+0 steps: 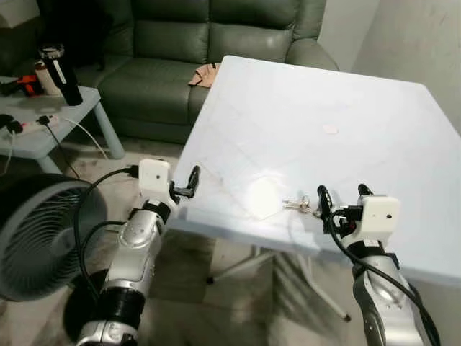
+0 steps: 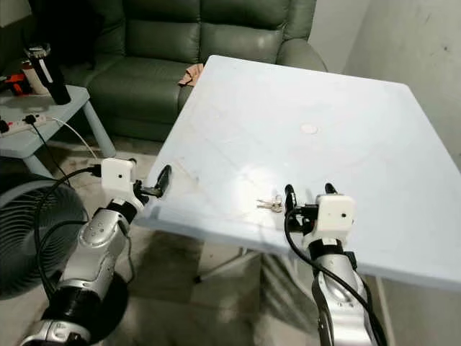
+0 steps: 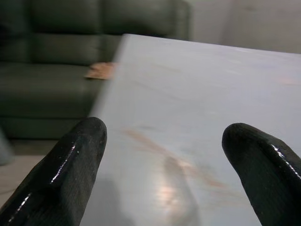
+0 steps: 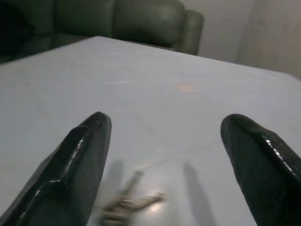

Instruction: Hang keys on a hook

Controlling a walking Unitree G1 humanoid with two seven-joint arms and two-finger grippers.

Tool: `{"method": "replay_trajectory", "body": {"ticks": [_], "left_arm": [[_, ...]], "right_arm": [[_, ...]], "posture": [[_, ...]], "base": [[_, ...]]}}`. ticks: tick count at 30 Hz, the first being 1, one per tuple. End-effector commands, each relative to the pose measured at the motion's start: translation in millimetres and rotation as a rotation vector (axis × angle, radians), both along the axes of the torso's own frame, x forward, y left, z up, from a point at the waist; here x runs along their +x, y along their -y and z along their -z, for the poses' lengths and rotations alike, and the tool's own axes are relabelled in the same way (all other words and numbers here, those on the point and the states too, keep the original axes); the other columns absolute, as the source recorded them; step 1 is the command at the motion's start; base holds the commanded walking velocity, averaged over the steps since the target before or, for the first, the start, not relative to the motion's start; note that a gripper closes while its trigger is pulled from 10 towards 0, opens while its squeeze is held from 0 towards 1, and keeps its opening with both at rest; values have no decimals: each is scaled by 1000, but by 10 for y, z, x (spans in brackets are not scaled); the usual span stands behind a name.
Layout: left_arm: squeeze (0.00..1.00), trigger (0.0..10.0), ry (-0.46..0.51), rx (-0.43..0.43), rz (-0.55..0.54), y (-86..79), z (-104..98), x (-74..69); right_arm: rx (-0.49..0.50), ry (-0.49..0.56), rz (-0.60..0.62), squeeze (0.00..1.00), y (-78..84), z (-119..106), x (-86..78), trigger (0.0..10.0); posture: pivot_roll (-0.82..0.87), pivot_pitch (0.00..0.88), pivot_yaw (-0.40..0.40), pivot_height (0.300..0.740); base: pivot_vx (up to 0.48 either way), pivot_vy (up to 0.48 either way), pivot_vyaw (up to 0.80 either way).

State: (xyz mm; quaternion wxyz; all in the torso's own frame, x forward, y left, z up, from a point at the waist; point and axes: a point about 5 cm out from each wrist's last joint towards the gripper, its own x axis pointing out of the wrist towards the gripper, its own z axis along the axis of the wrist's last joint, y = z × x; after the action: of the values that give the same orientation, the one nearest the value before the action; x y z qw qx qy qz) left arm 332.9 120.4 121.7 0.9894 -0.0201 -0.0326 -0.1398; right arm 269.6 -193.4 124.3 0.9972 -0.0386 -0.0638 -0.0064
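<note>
Left eye view: keys [image 1: 297,205] lie flat on the desk [image 1: 374,130], near its front edge, just beside a bright glare patch. Right hand [image 1: 341,198] hovers at that same edge, just beside the keys on their right, fingers spread and not touching them; likely lined up for a pickup, since the keys are the only thing to carry. Left hand [image 1: 193,182] hovers at the desk's front left corner, well apart from the keys, holding nothing; probably parked out of the way. A small round mark [image 1: 329,130] sits farther back on the desk. Beyond the desk a sofa [image 1: 180,50]; to the desk's left a fan [image 1: 39,238] and a side table [image 1: 50,115]. No hook made out, so hanging is some way off

Right eye view: same layout; keys [image 2: 271,204] just to the left of the right hand's left finger

Left wrist view: both fingers [image 3: 61,174] spread wide over bare desk, nothing between them

Right wrist view: fingers [image 4: 75,165] spread, keys [image 4: 129,200] blurred, low and close to one finger rather than centred in the gap; I judge the hand needs to shift toward them before pinching
</note>
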Motion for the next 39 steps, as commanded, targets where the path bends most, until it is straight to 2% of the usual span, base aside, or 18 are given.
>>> {"method": "replay_trajectory", "body": {"ticks": [1,20,21,22,23,29,39], "left_arm": [[0,10000,26,-8,-9,-69,-40,-14],[0,10000,28,-10,-8,-68,-40,-20],[0,10000,38,27,132,136,67,-237],[0,10000,38,27,132,136,67,-237],[0,10000,50,65,202,243,108,-356],[0,10000,57,80,261,316,117,-416],[0,10000,61,88,299,377,100,-471]], "right_arm": [[-2,-18,-14,0,-14,29,-20,10000],[-3,-18,-16,0,-13,29,-20,10000],[-124,-92,-183,0,-13,24,97,10000],[-124,-92,-183,0,-13,24,97,10000],[-187,-120,-263,0,-7,7,151,10000],[-224,-126,-277,0,-11,-11,216,10000],[-236,-130,-331,0,-23,-41,281,10000]], "posture": [[32,92,-43,740],[32,92,-43,740],[48,127,-78,740],[48,127,-78,740],[52,131,-82,740],[61,132,-86,740],[62,119,-87,740]], "base": [[0,0,0],[0,0,0],[0,0,0],[0,0,0],[0,0,0],[0,0,0],[0,0,0]]}}
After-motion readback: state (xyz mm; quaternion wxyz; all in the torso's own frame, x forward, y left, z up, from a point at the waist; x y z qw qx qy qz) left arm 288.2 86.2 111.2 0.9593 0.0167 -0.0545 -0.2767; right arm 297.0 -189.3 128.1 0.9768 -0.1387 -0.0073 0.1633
